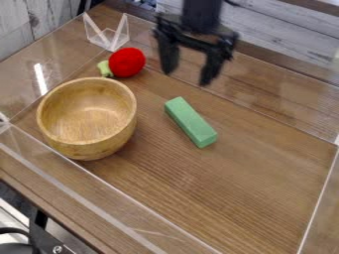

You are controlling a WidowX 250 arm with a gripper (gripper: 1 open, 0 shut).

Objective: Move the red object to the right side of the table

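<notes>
Single camera view over a brown wood-grain tabletop (252, 189) edged by low clear acrylic walls (79, 193). The red object (127, 63) sits on the tabletop near the far edge, toward the far-left corner; it is a small round red ball with a yellow-green tip (103, 68) poking out on its left side. The end effector (189, 65) hangs above the tabletop near the far edge, just right of the red object and apart from it, pointing down; slightly motion-blurred. Its two dark fingers (169, 55) are spread wide with a clear gap between them, nothing pinched, nothing in the gap. A wooden bowl (86, 117) rests closer to the left edge, nearer the camera than the red object, upright, inside looks bare. A green rectangular block (191, 121) lies flat around the middle of the tabletop, to the right of the bowl and apart from it, long axis running diagonally from far-left to near-right. A small clear folded plastic piece (103, 33) stands at the far-left corner behind the red object; cannot tell whether they touch. Right half of the tabletop shows glare reflections on the wood. Beyond the far edge, pale wooden planks (284, 35).
</notes>
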